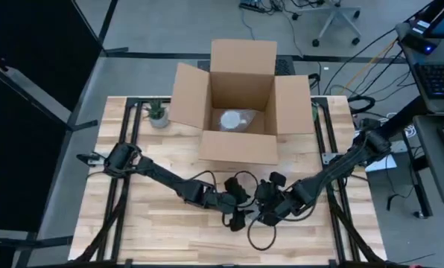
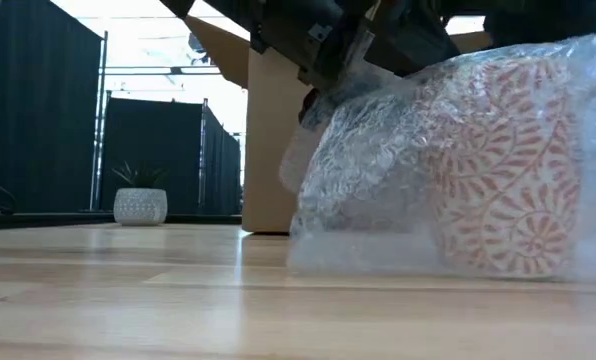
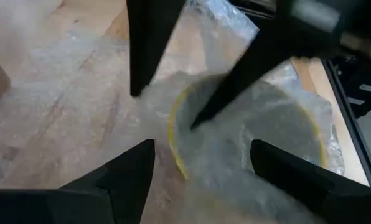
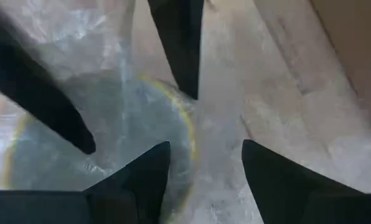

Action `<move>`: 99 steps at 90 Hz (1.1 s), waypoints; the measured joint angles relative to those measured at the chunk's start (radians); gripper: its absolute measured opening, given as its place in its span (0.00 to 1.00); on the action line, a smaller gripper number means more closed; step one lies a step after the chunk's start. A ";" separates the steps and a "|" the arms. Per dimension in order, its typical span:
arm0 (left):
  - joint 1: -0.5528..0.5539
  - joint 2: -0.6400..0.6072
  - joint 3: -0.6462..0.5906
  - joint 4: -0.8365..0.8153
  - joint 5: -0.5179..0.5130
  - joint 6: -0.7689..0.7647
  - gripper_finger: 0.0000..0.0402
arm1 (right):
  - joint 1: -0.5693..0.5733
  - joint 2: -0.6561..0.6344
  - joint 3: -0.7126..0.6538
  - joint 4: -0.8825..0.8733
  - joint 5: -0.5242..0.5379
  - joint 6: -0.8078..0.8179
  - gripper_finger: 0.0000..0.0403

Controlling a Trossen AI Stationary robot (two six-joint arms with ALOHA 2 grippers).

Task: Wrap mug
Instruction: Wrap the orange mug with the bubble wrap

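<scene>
Wooden table point(image 1: 132, 223), near edge, middle: mug point(image 2: 498, 160) with a red pattern and yellow rim, loosely swathed in bubble wrap point(image 2: 368, 170), probably hard, breakable and slippery under soft, springy film, best pinched by loose wrap beside the rim; left gripper point(image 3: 201, 165) and right gripper point(image 4: 207, 165) spread apart above, gripping nothing.

Both arms reaching inward, meeting at table's front centre; left gripper point(image 1: 240, 205) and right gripper point(image 1: 263, 205) pointing down, nearly touching; left fingers point(image 3: 132, 171) spread wide; right fingers point(image 4: 151, 168) likewise parted.
</scene>
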 joint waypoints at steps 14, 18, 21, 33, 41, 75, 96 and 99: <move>0.000 0.000 0.000 0.000 0.000 0.000 0.63 | -0.017 0.068 0.003 0.048 -0.015 0.003 0.46; 0.000 0.000 0.000 -0.001 0.000 0.000 0.63 | -0.018 0.081 0.001 0.066 -0.015 -0.001 0.46; 0.000 0.000 0.000 -0.001 0.000 0.000 0.63 | -0.018 0.088 0.001 0.078 -0.014 -0.002 0.46; 0.000 -0.019 -0.002 -0.019 0.007 0.001 0.63 | -0.018 0.093 0.000 0.089 -0.015 -0.022 0.46; -0.001 -0.052 -0.003 -0.055 0.032 0.004 0.63 | -0.018 0.093 -0.001 0.088 -0.018 -0.024 0.46; -0.053 -0.185 -0.002 -0.384 -0.081 -0.078 0.63 | -0.017 0.094 -0.002 0.089 -0.029 -0.030 0.46; -0.043 -0.114 -0.064 -0.316 -0.210 -0.094 0.63 | -0.017 0.095 -0.003 0.097 -0.027 -0.033 0.46; -0.039 -0.110 -0.064 -0.270 -0.210 -0.069 0.63 | -0.017 0.095 -0.003 0.097 -0.027 -0.033 0.46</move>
